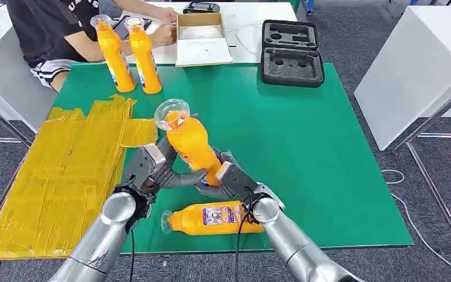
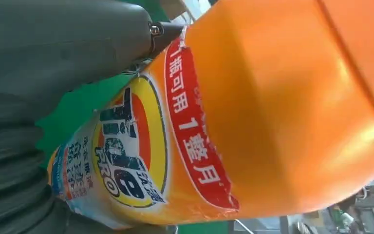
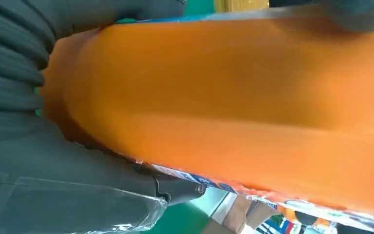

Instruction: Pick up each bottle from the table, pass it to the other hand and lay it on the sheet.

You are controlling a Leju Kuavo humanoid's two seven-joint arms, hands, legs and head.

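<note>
Spreading along the left of the green counter point(image 1: 305, 147) is one yellow sheet point(image 1: 59, 182). Above the counter's near middle, both hands clasp the lifted bottle point(image 1: 191, 141): left hand point(image 1: 152, 170) on its sheet side, right hand point(image 1: 229, 179) opposite, its long axis tilted, cap up and away. Four bottles in all: this one, one lying bottle point(image 1: 211, 218) near the front edge, two standing bottles point(image 1: 129, 56) at the back.

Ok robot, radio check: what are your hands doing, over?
Left hand and right hand both grip the raised orange bottle, mid-handover. Another bottle lies below on the green mat. Yellow sheet bare.
</note>
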